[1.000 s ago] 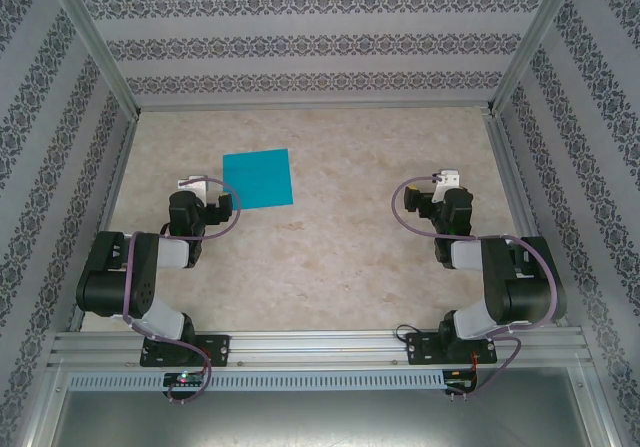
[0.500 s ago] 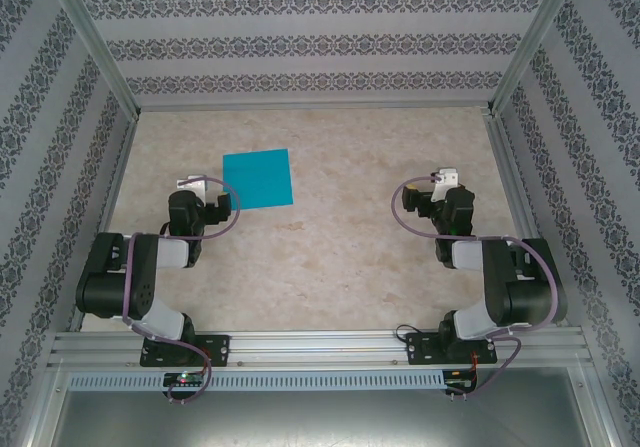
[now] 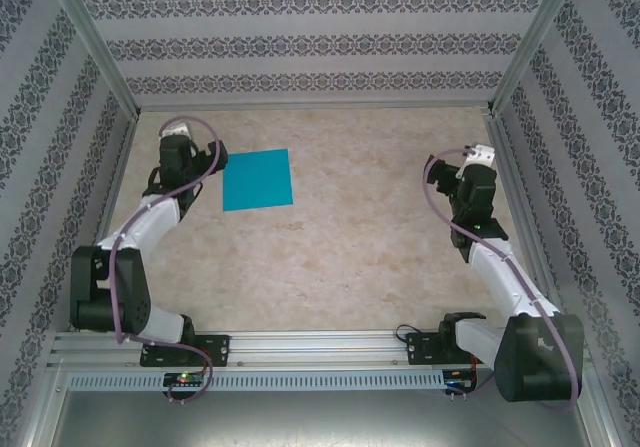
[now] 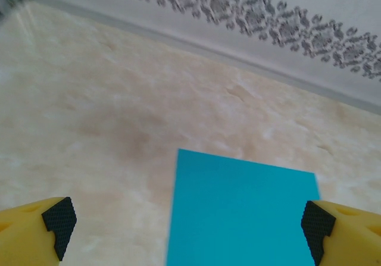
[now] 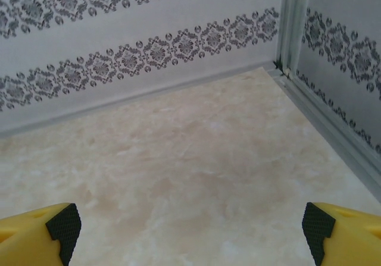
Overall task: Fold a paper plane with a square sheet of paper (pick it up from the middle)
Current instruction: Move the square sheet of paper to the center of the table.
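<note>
The square sheet of paper [image 3: 257, 179] is teal-blue and lies flat, with no fold in it, on the marbled table left of centre. My left gripper [image 3: 190, 157] hovers just left of the sheet. In the left wrist view the sheet [image 4: 244, 212] fills the lower right, reaching toward the right fingertip [image 4: 314, 221], and the left gripper [image 4: 187, 236] stands open and holds nothing. My right gripper [image 3: 478, 159] is far from the sheet, near the right wall. In its own view the right gripper [image 5: 190, 236] is open over bare table.
Patterned walls enclose the table: the back wall [image 3: 310, 82], left wall [image 3: 60, 167] and right wall [image 3: 580, 167]. A metal frame post [image 5: 292, 22] and floor rail [image 5: 333, 129] stand close ahead of the right gripper. A metal rail [image 3: 320, 352] carries both bases.
Both arms have unfolded and reached away from their bases. The left gripper has gone to the sheet's left edge, the right toward the far right corner. The sheet has not moved.
</note>
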`<action>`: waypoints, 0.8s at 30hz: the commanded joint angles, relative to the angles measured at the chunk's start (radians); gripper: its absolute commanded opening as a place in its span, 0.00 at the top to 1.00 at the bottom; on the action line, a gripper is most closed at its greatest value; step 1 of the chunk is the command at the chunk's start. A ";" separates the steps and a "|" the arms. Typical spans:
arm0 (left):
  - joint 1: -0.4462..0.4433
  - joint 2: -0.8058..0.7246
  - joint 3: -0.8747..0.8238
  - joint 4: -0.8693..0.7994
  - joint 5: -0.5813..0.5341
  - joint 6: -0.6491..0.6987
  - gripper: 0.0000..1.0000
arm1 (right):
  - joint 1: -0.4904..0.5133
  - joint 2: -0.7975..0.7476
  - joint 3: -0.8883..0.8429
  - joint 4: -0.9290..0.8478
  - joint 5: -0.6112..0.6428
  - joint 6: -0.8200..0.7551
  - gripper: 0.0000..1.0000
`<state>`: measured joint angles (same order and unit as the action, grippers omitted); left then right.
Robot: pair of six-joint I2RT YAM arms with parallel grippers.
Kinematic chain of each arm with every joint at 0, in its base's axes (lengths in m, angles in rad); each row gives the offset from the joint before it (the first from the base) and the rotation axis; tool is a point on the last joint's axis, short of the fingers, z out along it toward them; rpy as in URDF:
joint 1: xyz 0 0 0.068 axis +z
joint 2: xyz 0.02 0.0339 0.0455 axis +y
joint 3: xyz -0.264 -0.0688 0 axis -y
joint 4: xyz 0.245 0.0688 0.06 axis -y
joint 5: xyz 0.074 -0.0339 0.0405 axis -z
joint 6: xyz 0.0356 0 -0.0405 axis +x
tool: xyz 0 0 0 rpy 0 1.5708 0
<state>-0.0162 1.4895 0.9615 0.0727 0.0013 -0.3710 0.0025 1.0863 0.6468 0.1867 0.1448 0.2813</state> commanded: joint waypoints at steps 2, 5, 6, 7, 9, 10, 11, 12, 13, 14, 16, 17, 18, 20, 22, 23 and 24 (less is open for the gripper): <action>-0.077 0.145 0.127 -0.286 0.093 -0.170 0.00 | 0.010 0.041 0.086 -0.258 -0.092 0.195 0.02; -0.122 0.257 0.237 -0.376 0.095 -0.213 0.00 | 0.031 0.139 0.166 -0.325 -0.175 0.239 0.02; -0.134 0.289 0.263 -0.398 0.098 -0.225 0.00 | 0.044 0.168 0.189 -0.343 -0.184 0.244 0.02; -0.150 0.320 0.292 -0.420 0.097 -0.238 0.00 | 0.062 0.202 0.210 -0.355 -0.194 0.252 0.02; -0.180 0.378 0.335 -0.456 0.094 -0.262 0.00 | 0.102 0.251 0.229 -0.347 -0.213 0.265 0.02; -0.195 0.402 0.353 -0.465 0.100 -0.270 0.00 | 0.126 0.273 0.236 -0.336 -0.225 0.269 0.02; -0.210 0.426 0.371 -0.477 0.098 -0.279 0.00 | 0.147 0.292 0.241 -0.327 -0.228 0.278 0.02; -0.219 0.447 0.389 -0.492 0.092 -0.289 0.00 | 0.163 0.308 0.247 -0.320 -0.230 0.285 0.02; -0.230 0.471 0.410 -0.511 0.085 -0.299 0.00 | 0.182 0.328 0.258 -0.318 -0.234 0.295 0.02; -0.240 0.496 0.432 -0.531 0.084 -0.310 0.00 | 0.196 0.350 0.270 -0.318 -0.239 0.303 0.02; -0.261 0.531 0.459 -0.557 0.085 -0.328 0.00 | 0.219 0.386 0.294 -0.326 -0.249 0.311 0.02; -0.272 0.547 0.469 -0.570 0.083 -0.339 0.00 | 0.231 0.401 0.303 -0.332 -0.248 0.316 0.02; -0.284 0.556 0.474 -0.577 0.087 -0.349 0.00 | 0.238 0.413 0.311 -0.338 -0.248 0.319 0.02; -0.316 0.578 0.486 -0.592 0.108 -0.371 0.00 | 0.248 0.433 0.323 -0.346 -0.251 0.323 0.02; -0.349 0.598 0.488 -0.606 0.137 -0.400 0.00 | 0.251 0.447 0.330 -0.357 -0.252 0.334 0.02; -0.370 0.606 0.488 -0.612 0.165 -0.418 0.00 | 0.251 0.453 0.333 -0.364 -0.254 0.335 0.02; -0.389 0.612 0.485 -0.615 0.188 -0.434 0.00 | 0.250 0.458 0.336 -0.370 -0.253 0.338 0.02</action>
<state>-0.3458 2.0567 1.4464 -0.4511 0.0982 -0.7242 0.2470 1.5269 0.9527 -0.1486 -0.0971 0.5919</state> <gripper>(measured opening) 0.999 0.978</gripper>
